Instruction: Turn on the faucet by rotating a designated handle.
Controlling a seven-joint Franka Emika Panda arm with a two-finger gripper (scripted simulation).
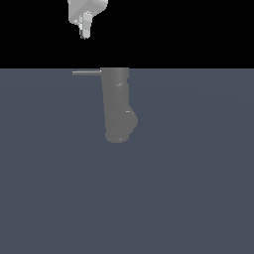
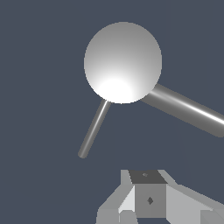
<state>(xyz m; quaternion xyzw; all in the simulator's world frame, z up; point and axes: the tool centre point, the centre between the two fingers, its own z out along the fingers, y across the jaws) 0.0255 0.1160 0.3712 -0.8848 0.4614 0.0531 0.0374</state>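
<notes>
The faucet (image 1: 116, 104) is a thick matte grey cylinder with a rounded bulge low on its side, standing mid-scene. Its handle (image 1: 87, 72), a thin straight light-grey rod, juts from the top of the body toward the exterior view's left. My white gripper (image 1: 85, 34) hangs well above the handle's outer part, touching nothing, its fingers together and holding nothing. From the wrist, I look down on the faucet's domed top (image 2: 122, 63), with the slim handle (image 2: 94, 129) and a thicker spout tube (image 2: 188, 109) sticking out of it. The gripper (image 2: 148, 192) shows at the picture's edge, apart from the handle.
A flat dark blue-grey floor (image 1: 198, 188) spreads around the faucet, with a black background behind it. No other objects show.
</notes>
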